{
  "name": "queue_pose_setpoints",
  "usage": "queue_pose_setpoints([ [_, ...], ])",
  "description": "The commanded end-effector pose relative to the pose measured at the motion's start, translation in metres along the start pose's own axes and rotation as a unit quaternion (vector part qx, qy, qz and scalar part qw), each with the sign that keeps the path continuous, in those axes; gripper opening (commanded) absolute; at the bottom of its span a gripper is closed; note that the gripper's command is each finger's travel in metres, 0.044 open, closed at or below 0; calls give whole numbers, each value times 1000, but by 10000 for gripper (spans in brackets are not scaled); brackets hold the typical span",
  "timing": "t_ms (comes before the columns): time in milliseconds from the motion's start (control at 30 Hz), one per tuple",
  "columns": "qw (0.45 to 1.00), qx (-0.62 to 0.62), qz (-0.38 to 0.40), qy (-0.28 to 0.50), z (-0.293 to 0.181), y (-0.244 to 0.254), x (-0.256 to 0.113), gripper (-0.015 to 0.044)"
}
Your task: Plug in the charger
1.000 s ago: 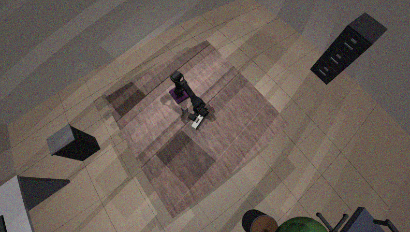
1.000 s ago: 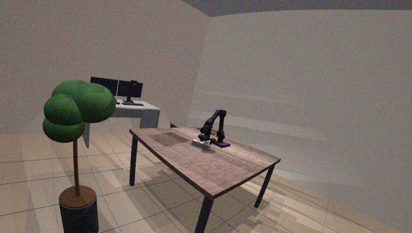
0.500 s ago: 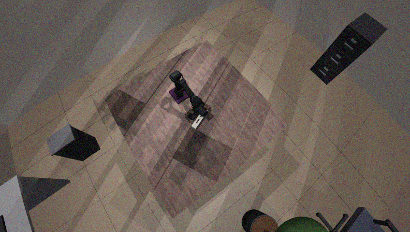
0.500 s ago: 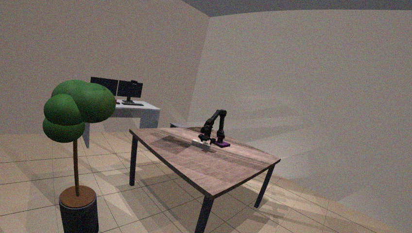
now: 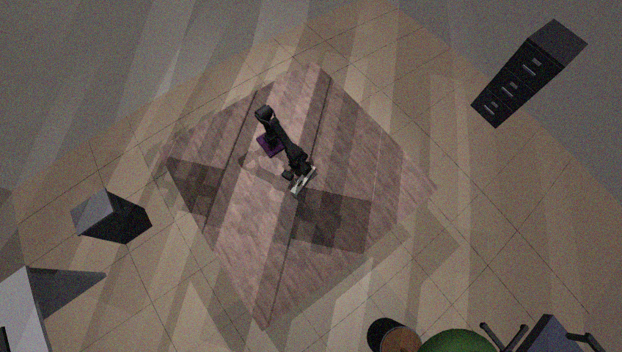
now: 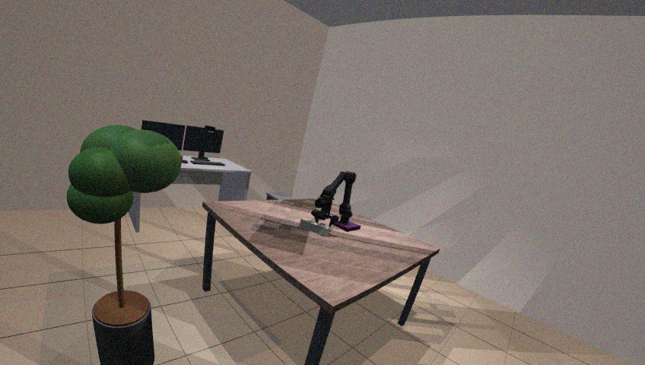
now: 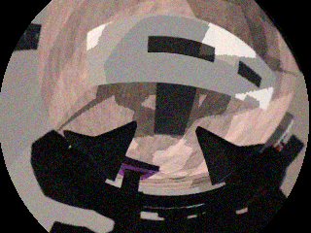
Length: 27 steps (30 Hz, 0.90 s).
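Note:
The power strip [image 5: 297, 189] [image 6: 312, 226] [image 7: 131, 53] is a long, pale grey-white block on the table. Two dark oblong patches show on it in the wrist view. A dark grey block [image 7: 174, 109], apparently the charger, reaches from the strip's near edge toward my fingertips. Its prongs are not visible, and I cannot tell how deep they sit in an outlet. My gripper [image 5: 298, 176] [image 6: 324, 220] [image 7: 167, 126] is open and low beside the strip. Its fingertips stand wide on either side of the dark block, with a gap at each side.
The wooden table [image 5: 249, 226] [image 6: 362, 266] bears the strip and the arm. The arm's purple base [image 5: 276, 152] [image 6: 351, 226] [image 7: 138, 170] is close behind the gripper. A potted plant [image 6: 124, 167], a desk [image 6: 235, 166] and a drawer cabinet [image 5: 515, 83] stand away from the table.

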<state>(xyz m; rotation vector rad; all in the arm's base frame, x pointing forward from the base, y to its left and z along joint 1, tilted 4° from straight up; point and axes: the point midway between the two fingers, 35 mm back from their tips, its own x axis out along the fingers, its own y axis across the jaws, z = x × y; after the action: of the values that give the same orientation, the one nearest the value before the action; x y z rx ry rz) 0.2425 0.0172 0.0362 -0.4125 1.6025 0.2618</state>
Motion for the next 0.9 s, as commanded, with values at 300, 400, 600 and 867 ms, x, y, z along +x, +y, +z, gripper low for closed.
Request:
queue_pose_setpoints([
  [300,1000,-2,1,-1,-17,0,1,440],
  [400,1000,-2,1,-1,-21,0,2,440],
  [600,1000,-2,1,-1,-30,0,3,440],
  [867,999,13,-2,-33,-31,0,-5,440],
])
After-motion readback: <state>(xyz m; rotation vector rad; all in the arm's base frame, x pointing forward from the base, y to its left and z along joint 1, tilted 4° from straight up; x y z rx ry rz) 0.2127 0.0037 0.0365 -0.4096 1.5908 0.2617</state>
